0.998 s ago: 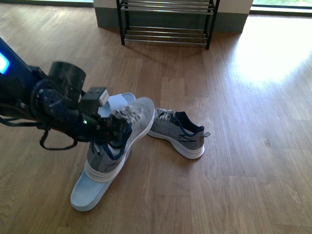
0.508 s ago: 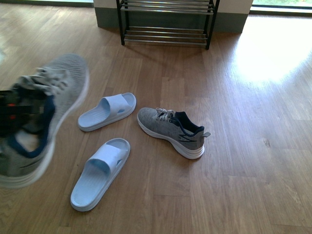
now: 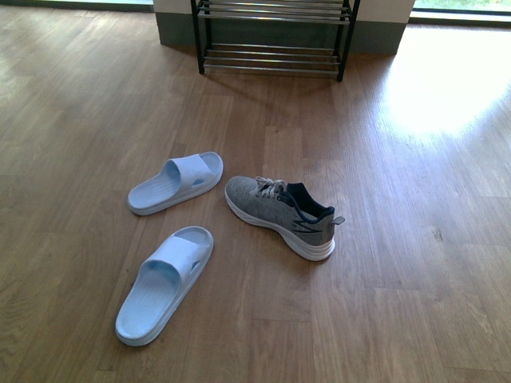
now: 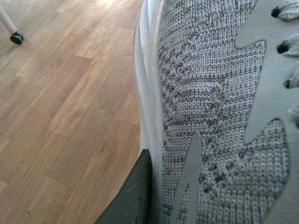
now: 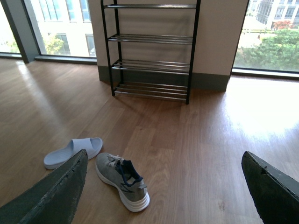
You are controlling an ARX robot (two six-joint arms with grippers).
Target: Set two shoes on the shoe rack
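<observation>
**Left end effector** (image 4: 149,198): clamped on the held sneaker (image 4: 215,116). One dark finger (image 4: 131,198) presses against the edge of its white sole; the other finger is hidden. The sneaker's upper is grey knit with smooth pale-grey overlays and lace eyelets. It fills most of the left wrist view, above the wooden floor (image 4: 60,116).

**Right end effector** (image 5: 164,156): fingers wide apart, holding nothing, raised over the floor.

**Floor sneaker** (image 3: 279,214): grey knit with a white sole, navy lining and grey laces. It stands on its sole near the middle of the floor, toe to the far left and heel to the near right.

**Far slide** (image 3: 176,183): pale blue, just left of the floor sneaker's toe and apart from it.

**Near slide** (image 3: 164,283): pale blue, nearer and further left.

**Shoe rack** (image 3: 273,36): black frame with chrome bars, standing against the far wall, well apart from all the shoes.
</observation>
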